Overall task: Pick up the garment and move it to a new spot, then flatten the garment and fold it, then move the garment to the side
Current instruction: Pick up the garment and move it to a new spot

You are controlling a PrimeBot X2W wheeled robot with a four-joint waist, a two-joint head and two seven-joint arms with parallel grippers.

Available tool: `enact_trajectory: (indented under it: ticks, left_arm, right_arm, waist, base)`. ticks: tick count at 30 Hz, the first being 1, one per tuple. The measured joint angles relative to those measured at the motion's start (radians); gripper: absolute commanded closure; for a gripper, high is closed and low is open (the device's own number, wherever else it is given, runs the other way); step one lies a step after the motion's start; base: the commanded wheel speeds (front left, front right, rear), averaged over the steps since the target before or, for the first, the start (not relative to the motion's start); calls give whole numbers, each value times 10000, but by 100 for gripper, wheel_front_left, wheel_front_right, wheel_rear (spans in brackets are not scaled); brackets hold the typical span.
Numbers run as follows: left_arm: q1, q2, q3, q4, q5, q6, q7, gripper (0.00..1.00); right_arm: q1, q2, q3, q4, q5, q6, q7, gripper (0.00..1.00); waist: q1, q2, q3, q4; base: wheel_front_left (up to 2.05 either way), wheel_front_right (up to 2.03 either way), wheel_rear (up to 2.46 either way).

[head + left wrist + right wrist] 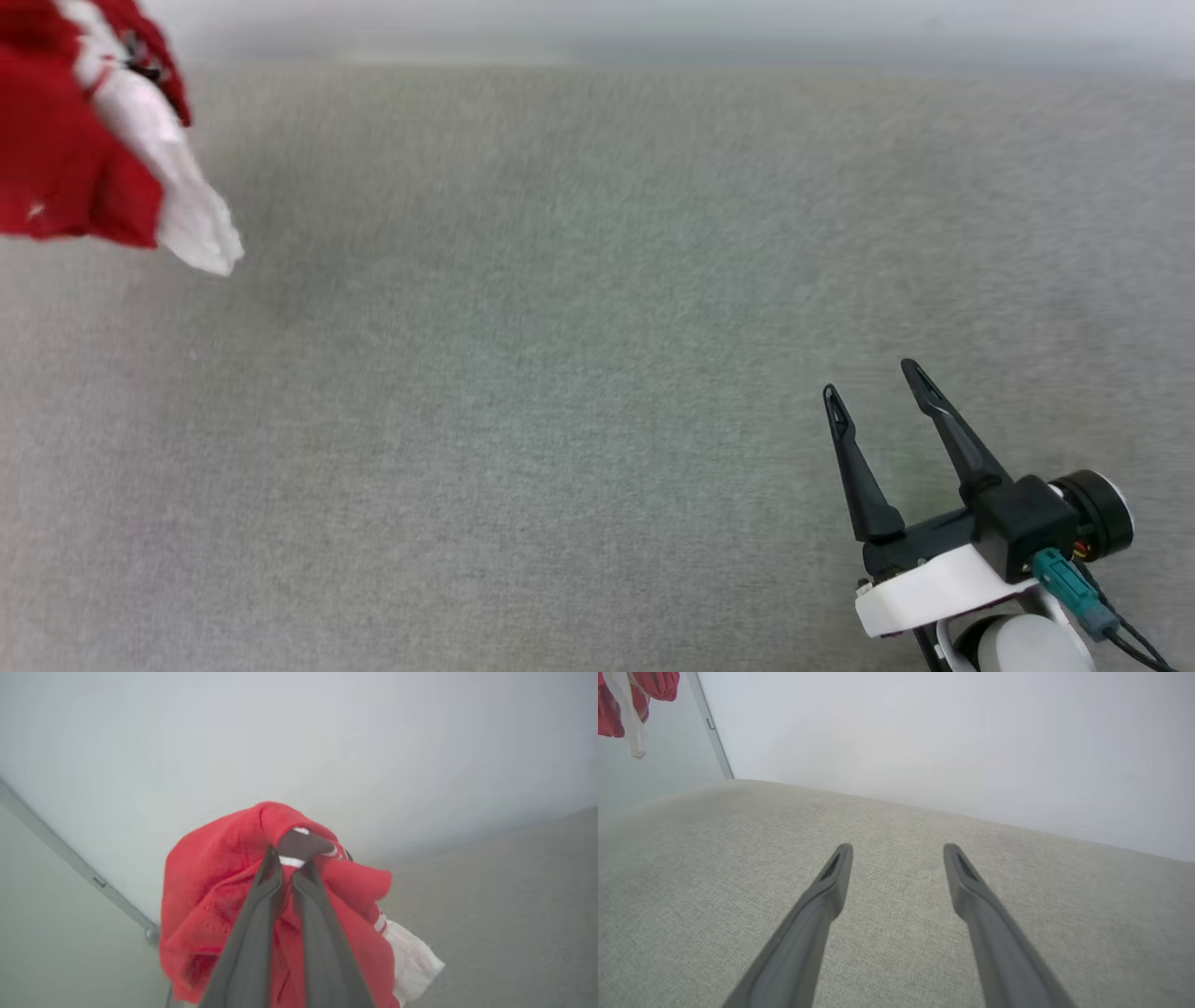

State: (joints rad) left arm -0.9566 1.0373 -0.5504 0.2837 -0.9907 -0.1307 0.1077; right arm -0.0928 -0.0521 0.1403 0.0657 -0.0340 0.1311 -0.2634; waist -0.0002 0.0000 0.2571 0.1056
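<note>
Left gripper (288, 858) has its two dark fingers pinched almost together on the garment (210, 891), with red cloth bunched up around and between them. There's a bit of red-and-white stripe trim (380, 924) poking out, and a white sleeve (413, 961) dangling off the lower side of the bundle. From the head camera we see the garment (65, 140) as a crumpled red lump up by the far left corner of the grey fabric surface (560, 373), white sleeve (187, 205) hanging from its near side. In the right wrist view the garment (616, 704) hangs against the pale wall (924, 742) and looks lifted off the surface rather than lying on it, though we can't see the whole thing in any view. The lettering isn't readable, just folds of red and white. Right gripper (870, 379) sits over the near right part of the surface, well apart from the garment. Its fingers are spread wide with nothing between them, and from its own camera the right gripper (898, 848) just has bare grey fabric in the gap. Its fingertips aren't touching the surface but hovering well above it. There's also a thin grey strip (70, 858) running along the wall behind the bundle.
</note>
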Motion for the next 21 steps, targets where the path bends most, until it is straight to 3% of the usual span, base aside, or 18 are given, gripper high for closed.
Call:
enact_trajectory:
  ticks: [6,11,21]
  left_arm:
    - [-162,-1108,-708,-763,660,134,-244,100]
    - [-91,-2159,-1156,-1175,1026,506,-779,100]
    - [361,-3891,-2940,-514,3346,1087,-1981,100]
  right_arm:
    - [115,4,-96,67,259,0,0,0]
    - [88,4,-253,44,349,0,0,0]
    - [59,4,-495,-36,491,-2,0,0]
  waist:
    - [0,0,-605,-575]
    - [0,0,-799,-1238]
    - [0,0,-573,-2484]
  base:
    - [0,0,0]
    - [0,0,0]
    - [0,0,0]
